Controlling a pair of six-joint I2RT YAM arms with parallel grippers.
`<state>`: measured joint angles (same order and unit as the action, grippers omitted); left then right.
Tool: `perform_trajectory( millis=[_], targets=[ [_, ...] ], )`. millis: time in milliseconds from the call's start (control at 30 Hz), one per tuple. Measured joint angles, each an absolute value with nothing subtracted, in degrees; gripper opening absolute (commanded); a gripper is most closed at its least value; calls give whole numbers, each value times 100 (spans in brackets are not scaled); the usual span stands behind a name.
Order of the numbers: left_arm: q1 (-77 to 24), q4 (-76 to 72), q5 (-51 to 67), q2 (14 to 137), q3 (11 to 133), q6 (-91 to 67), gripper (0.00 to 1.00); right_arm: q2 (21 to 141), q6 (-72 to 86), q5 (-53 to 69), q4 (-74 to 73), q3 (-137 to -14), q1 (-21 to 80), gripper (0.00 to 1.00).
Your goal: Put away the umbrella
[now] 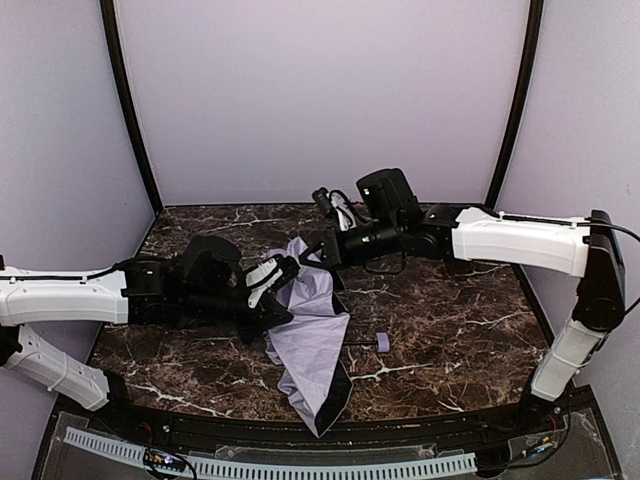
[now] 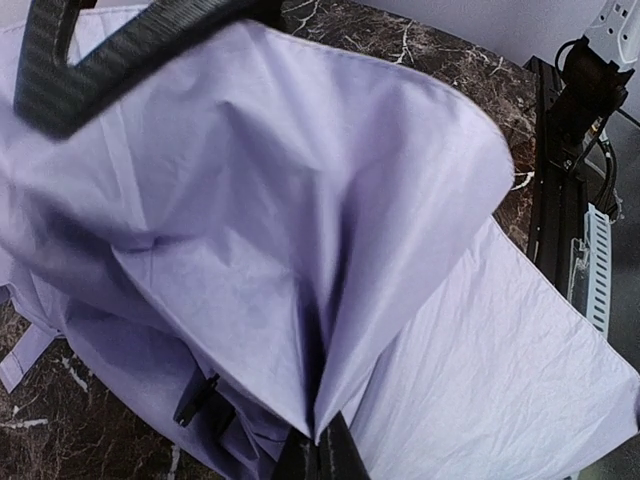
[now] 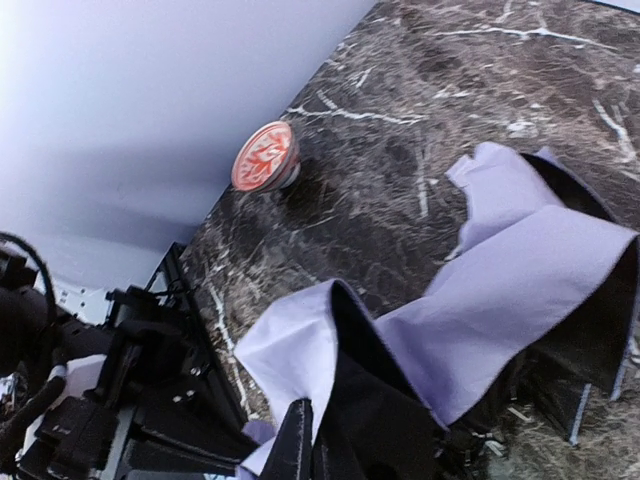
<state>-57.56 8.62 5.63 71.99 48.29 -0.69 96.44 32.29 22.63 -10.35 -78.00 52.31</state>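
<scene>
Centrally, limp umbrella fabric in left gripper and right gripper.

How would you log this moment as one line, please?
phase: two-claw grasp | left claw: shut on umbrella fabric | right claw: shut on fabric too | umbrella: crumpled on table, not stowed

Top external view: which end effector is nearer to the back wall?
The right end effector, at the umbrella's far tip; the left end effector lies nearer the bases.
</scene>
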Motion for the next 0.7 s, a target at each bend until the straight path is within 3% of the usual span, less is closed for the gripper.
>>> perform_trajectory(
  millis=[200, 533, 700],
  targets=[
    [-5734, 694, 392, 7214, 4923, -110, 0, 10119, 3242, 2102, -1216, -8027, 4506, 0],
    [-5262, 1151, 272, 8073, 5616, 126, 0, 11797, 3033, 3055, -1310, -8698, 4080, 0],
    [-4600, 1247, 655, 8792, 6394, 213, 0, 12475, 2600, 3391, -1188, -8956, 3879, 14]
  ],
)
